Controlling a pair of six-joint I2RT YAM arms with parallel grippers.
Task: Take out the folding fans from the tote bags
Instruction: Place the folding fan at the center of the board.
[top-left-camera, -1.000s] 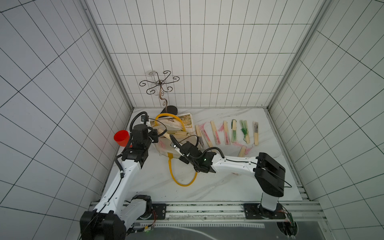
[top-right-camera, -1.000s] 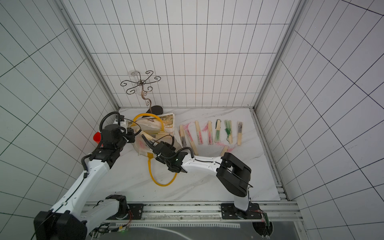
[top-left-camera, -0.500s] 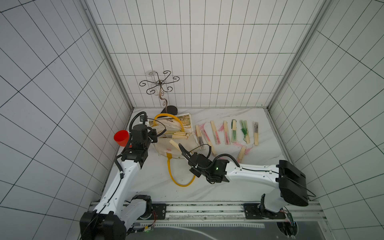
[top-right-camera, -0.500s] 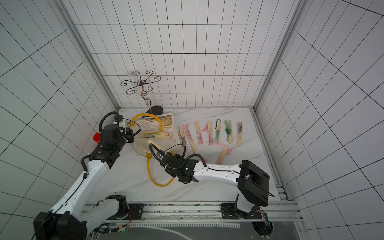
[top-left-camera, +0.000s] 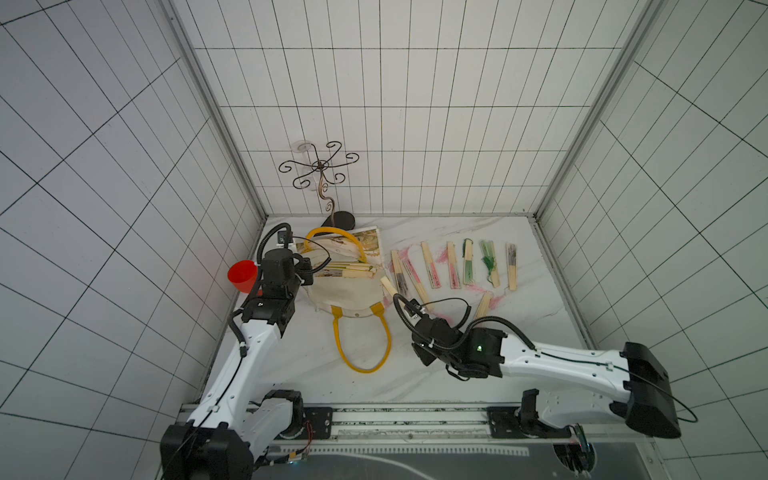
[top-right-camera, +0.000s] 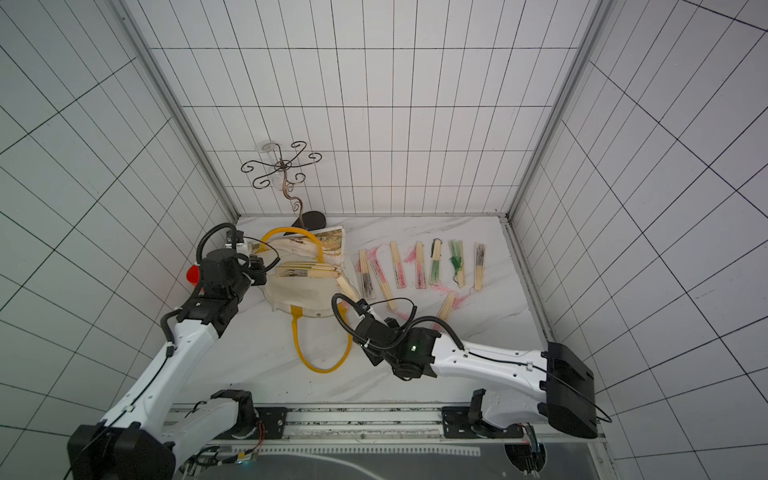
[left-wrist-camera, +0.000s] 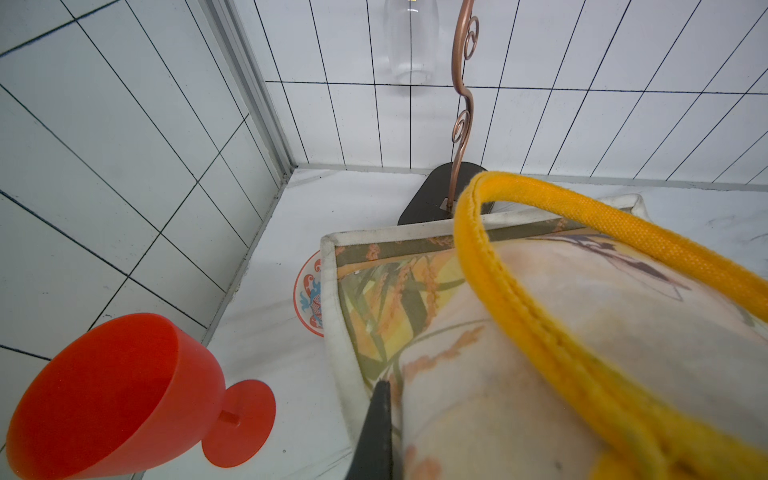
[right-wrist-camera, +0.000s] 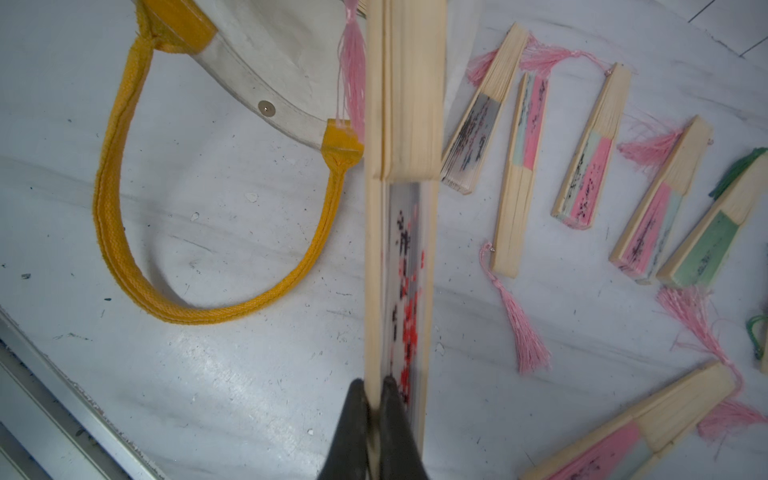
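The white marble worktop (top-left-camera: 540, 320) carries the cream tote bag (top-left-camera: 345, 293), which lies flat at its back left, one yellow handle looped toward the front rail. The left fingers (left-wrist-camera: 377, 424) are clenched on the bag's canvas edge. Only one finger shows, and the other is hidden by the cloth.

A loose row of fans (top-left-camera: 453, 266) lies on the worktop to the right of the bag, with one more fan (top-left-camera: 482, 305) lying nearer the front. A few fans (top-left-camera: 345, 271) still rest in the bag's mouth.

The right fingers (right-wrist-camera: 351, 419) grasp one guard stick of a fan printed in red and black (right-wrist-camera: 405, 270). It runs straight away from the fingertips, and its bamboo end and pink tassel reach the bag's right edge (top-left-camera: 388, 286).

A second ago these fingers were at the bag's mouth. The right arm has since drawn back toward the front rail, taking the fan with it. The left arm and the bag have kept their place.

A red goblet (left-wrist-camera: 116, 395) stands beside the bag.
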